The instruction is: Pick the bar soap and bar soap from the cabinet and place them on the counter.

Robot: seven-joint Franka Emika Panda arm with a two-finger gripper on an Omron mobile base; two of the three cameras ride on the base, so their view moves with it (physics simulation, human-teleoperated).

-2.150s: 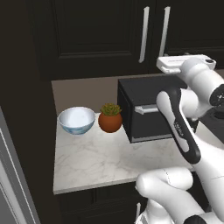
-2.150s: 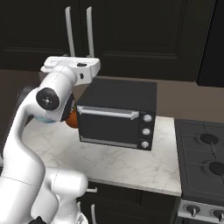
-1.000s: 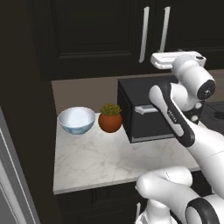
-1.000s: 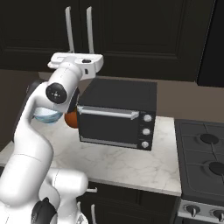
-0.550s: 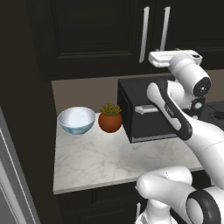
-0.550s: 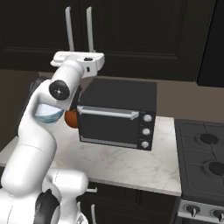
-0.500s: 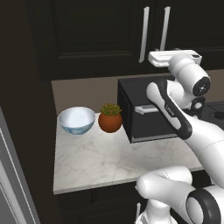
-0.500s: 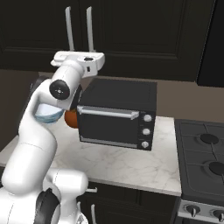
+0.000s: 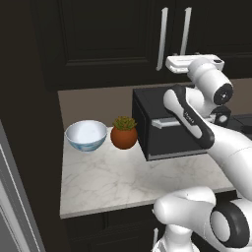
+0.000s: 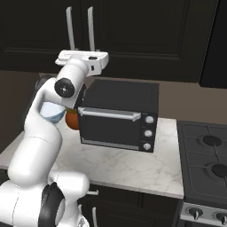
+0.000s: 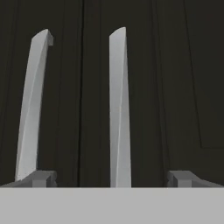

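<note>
Left base view: the claw (image 9: 178,63) is raised at the top of the arm, pointing at the shut cabinet (image 9: 106,34). It sits at 6 o'clock from the two silver handles (image 9: 161,38), just under their lower ends. The soaps cannot be seen; the doors are closed. Below the claw stands the black oven (image 9: 170,125) on the counter (image 9: 113,177). At 9 o'clock from the oven is a round orange pot with a plant (image 9: 124,134), and further toward 9 o'clock a pale blue bowl (image 9: 86,136).

Right base view: the claw (image 10: 71,56) hangs at 6 o'clock from the handles (image 10: 91,27), close to the cabinet (image 10: 146,35) doors. The oven (image 10: 119,115) stands at 4 o'clock from it on the counter (image 10: 128,166). The bowl (image 10: 51,111) and pot (image 10: 72,119) peek out behind the arm. A stove (image 10: 206,166) lies at 3 o'clock from the oven.

Hand view: the claw (image 11: 111,178) is spread wide and grips nothing; its fingertips (image 11: 41,178) rise at the bottom. One handle (image 11: 119,109) stands between the tips, the other (image 11: 33,103) over the left tip. The dark doors (image 11: 175,87) lie behind.
</note>
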